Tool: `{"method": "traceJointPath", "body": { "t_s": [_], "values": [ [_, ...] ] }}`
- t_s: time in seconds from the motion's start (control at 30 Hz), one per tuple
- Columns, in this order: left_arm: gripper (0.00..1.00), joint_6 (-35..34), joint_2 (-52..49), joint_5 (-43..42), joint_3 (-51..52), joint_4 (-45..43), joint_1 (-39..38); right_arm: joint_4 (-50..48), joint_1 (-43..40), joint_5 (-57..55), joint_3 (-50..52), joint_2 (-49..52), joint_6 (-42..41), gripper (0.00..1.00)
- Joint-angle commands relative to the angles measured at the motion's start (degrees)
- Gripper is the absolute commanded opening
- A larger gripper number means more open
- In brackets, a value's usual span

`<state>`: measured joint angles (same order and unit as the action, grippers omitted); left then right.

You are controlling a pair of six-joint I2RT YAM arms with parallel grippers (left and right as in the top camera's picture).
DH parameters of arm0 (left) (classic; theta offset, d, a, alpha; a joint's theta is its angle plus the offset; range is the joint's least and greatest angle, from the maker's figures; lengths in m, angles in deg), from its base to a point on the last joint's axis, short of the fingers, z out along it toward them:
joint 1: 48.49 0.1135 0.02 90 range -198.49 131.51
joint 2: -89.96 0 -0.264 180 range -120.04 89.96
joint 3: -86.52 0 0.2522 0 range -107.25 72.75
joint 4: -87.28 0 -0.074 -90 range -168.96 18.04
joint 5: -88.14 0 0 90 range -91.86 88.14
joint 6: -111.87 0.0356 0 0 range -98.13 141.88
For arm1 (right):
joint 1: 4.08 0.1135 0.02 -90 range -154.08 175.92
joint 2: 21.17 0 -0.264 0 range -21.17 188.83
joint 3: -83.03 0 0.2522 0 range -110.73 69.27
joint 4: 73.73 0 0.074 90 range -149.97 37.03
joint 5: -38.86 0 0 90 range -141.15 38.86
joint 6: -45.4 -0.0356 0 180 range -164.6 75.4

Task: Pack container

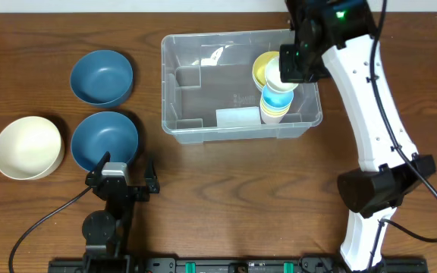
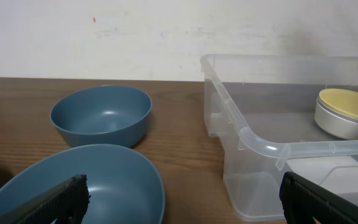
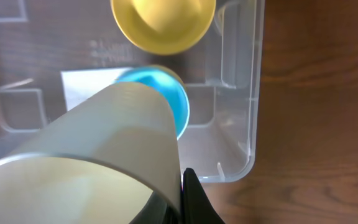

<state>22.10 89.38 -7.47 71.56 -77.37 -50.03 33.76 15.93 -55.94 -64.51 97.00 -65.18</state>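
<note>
Right up against the right wrist lens is a cream cup (image 3: 104,143), and the right pincer (image 1: 296,64) is clamped tight on its wall, one dark finger showing at the cup's edge. The cup hangs over the right end of the container (image 1: 203,91), the big clear bin sitting on the far middle of the bench (image 1: 226,189).

Just beneath the held cup there's a blue cup (image 3: 169,102) topping a short stack that stands against the bin's near wall. Whether the cream cup touches that stack, I can't tell. A yellow cup (image 3: 163,22) sits mouth up just behind the stack, toward the far wall. A white label (image 1: 237,117) lies on the bin floor to the left of the stack.

Outside the bin, on the left, two blue bowls: the far blue bowl (image 1: 102,76) and the near blue bowl (image 1: 105,140), close together. A cream bowl (image 1: 27,146) rests further left.

The left pincer (image 1: 122,180) stands wide open and empty at the near blue bowl's front edge, well apart from the bin.
</note>
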Motion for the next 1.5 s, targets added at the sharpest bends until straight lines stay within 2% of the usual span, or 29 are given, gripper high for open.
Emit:
{"method": "traceJointPath", "body": {
  "t_s": [0.0,0.47,0.77,0.8,0.87,0.9,0.97,1.07,1.37,1.47],
  "values": [
    [0.98,0.74,0.35,-0.83,0.96,2.01,0.28,-0.37,-0.09,-0.81,2.25,-0.39,-1.05,0.01],
    [0.98,0.74,0.35,-0.83,0.96,2.01,0.28,-7.91,-0.13,-0.72,9.60,-0.39,-1.05,0.01],
    [0.98,0.74,0.35,-0.83,0.96,2.01,0.28,-9.33,-0.13,0.13,10.99,-0.37,-1.05,0.01],
    [0.98,0.74,0.35,-0.83,0.96,2.01,0.28,-9.33,-0.13,0.33,11.02,-0.35,-1.05,0.03],
    [0.98,0.74,0.35,-0.83,0.96,2.01,0.28,-9.29,-0.13,0.33,11.02,-0.37,-1.05,0.15],
    [0.98,0.74,0.35,-0.83,0.96,2.01,0.28,-9.29,-0.13,0.33,11.02,-0.37,-1.05,0.26],
    [0.98,0.74,0.35,-0.83,0.96,2.01,0.28,-9.27,-0.13,0.33,10.99,-0.37,-1.05,0.43],
    [0.98,0.74,0.35,-0.85,0.96,2.01,0.28,-9.18,-0.13,0.35,10.99,-0.37,-1.05,0.50],
    [0.98,0.74,0.35,-0.85,0.96,2.01,0.28,-6.29,-2.08,0.74,6.29,-0.44,-1.05,0.54],
    [0.98,0.74,0.35,-0.83,0.96,2.01,0.28,-3.52,-5.99,0.74,0.98,-0.44,-1.01,0.66]
  ]
}}
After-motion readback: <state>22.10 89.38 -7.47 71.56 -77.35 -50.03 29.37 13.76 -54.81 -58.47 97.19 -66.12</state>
